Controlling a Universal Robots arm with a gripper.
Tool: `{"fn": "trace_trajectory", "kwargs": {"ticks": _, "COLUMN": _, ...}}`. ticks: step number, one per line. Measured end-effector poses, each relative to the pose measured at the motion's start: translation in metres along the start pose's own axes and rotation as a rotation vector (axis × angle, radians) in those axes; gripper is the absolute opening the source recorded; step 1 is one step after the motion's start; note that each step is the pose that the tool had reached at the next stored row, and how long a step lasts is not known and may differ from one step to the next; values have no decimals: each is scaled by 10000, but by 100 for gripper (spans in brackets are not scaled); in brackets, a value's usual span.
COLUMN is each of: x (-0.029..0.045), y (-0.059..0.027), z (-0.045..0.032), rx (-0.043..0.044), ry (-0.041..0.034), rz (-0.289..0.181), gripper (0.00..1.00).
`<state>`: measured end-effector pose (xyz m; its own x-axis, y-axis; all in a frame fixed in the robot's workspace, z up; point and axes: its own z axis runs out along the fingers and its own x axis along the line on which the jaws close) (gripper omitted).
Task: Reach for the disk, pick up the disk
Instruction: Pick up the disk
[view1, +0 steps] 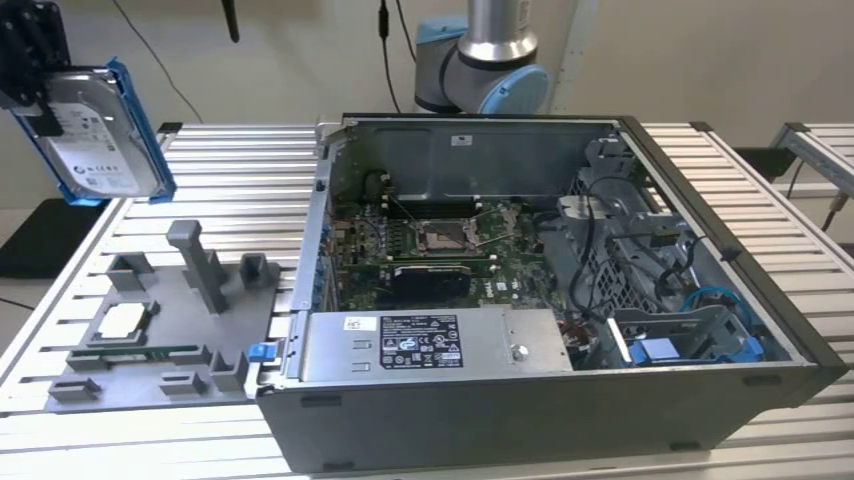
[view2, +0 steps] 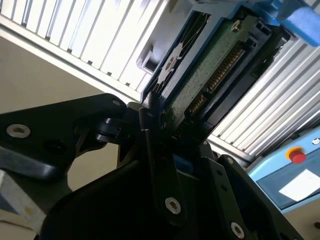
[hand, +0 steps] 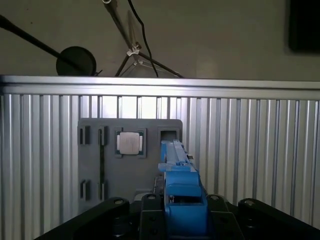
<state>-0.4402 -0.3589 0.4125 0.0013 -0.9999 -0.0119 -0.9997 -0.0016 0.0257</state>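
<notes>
Grip: your gripper (view1: 38, 100) is clamped on the disk (view1: 96, 135) at its blue caddy edge | Place: disk aloft at the exterior view's far left, above the grey fixture tray (view1: 174, 330) | Advice: squeeze firmly, lift straight, and stay clear of the tray's posts.

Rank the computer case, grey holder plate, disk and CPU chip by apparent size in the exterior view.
Largest first:
computer case
grey holder plate
disk
CPU chip
The raised disk may be nearer the camera, inflating it.

open computer case (view1: 534, 425) on slatted metal table (view1: 227, 160), grey fixture tray (view1: 174, 310) beside it, square cpu chip (view1: 122, 320) in tray
</notes>
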Motion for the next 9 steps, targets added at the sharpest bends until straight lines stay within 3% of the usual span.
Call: {"fn": "trace_trajectory", "kwargs": {"ticks": 9, "x": -1, "y": 21, "z": -74, "rx": 7, "ry": 0, "rz": 1, "gripper": 0}}
